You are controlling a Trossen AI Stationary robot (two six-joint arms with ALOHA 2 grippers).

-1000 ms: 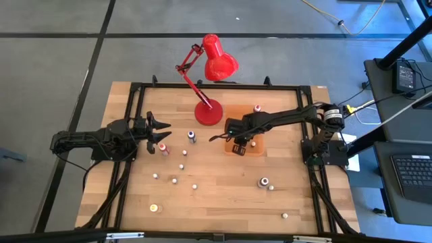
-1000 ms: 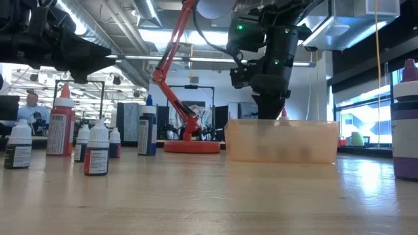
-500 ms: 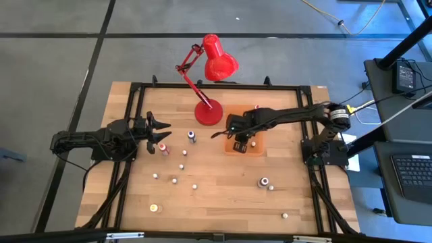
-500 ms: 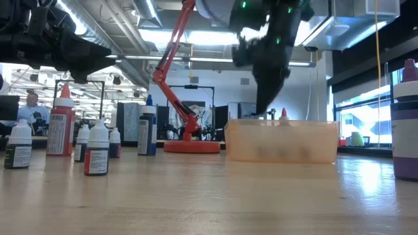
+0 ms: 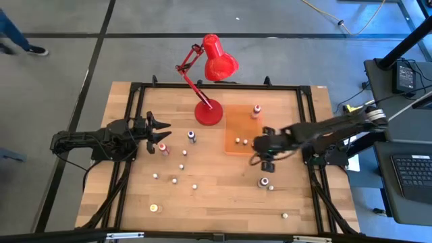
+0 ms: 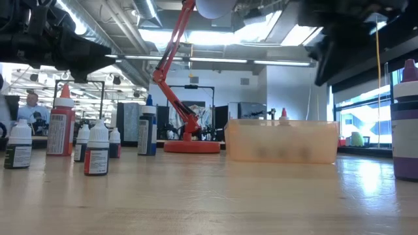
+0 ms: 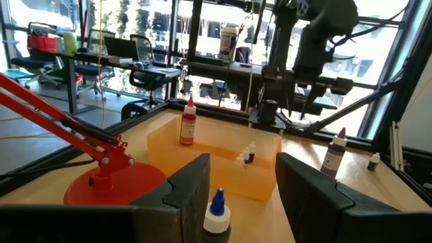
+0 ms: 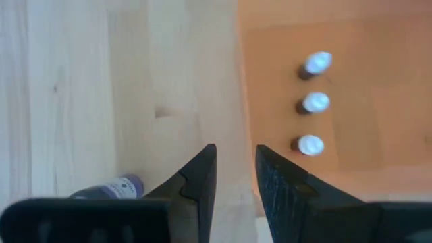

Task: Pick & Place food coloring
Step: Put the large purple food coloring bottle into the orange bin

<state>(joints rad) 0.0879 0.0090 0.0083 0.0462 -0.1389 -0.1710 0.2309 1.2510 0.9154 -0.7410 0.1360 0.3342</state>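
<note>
1. The orange tray [image 5: 237, 120] sits right of the red desk lamp [image 5: 209, 81] as the drop-off. A red bottle with a white cap [image 5: 256, 109] stands upright in its far corner. Three tiny white-capped bottles [image 8: 310, 103] stand in a row inside it.

2. The right gripper [image 5: 262, 158] hovers over bare desk [image 5: 216, 202] just off the tray's near right corner. Its fingers [image 8: 196, 177] are narrowly parted with nothing between them. I take it as free to fetch another bottle.

3. Nearest to it is a purple bottle [image 5: 264, 182] with a smaller white-topped piece [image 5: 271, 187] beside it, the likely next pick.

4. The left gripper [image 5: 159, 131] waits at the desk's left side, fingers [image 7: 192, 185] moderately apart and empty. A blue bottle [image 7: 216, 214] stands just in front of them.

5. The rest of the food coloring is loose on the desk: a red bottle [image 5: 164, 148] beside the left gripper, small white-capped ones [image 5: 177, 173] in the middle, and one near the front edge [image 5: 284, 216].
</note>
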